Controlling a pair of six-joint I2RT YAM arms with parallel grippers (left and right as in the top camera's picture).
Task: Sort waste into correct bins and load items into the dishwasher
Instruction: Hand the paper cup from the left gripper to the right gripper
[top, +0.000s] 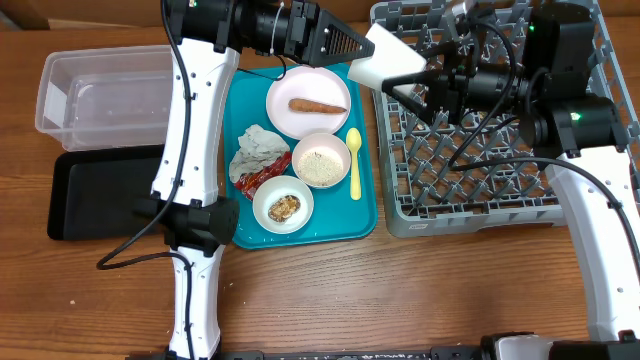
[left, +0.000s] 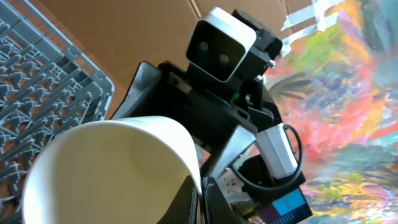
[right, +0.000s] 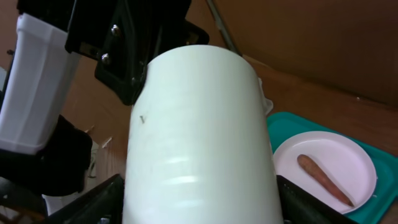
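A small white cup (top: 385, 55) hangs in the air between the teal tray (top: 362, 218) and the grey dish rack (top: 480, 170). My left gripper (top: 358, 48) is shut on the cup's rim; the left wrist view shows the wall of the cup (left: 112, 168) pinched between the fingers (left: 200, 199). My right gripper (top: 415, 85) reaches in from the rack side. In the right wrist view its fingers (right: 199, 205) lie against both sides of the cup (right: 199, 137).
On the teal tray lie a pink plate (top: 300, 88) with a brown carrot-like stick (top: 318, 105), a crumpled napkin (top: 258, 148), a red-and-white wrapper (top: 258, 180), a rice bowl (top: 320, 162), a bowl with brown food (top: 283, 205) and a yellow spoon (top: 354, 160). A clear tub (top: 100, 90) and a black tray (top: 100, 195) sit at the left.
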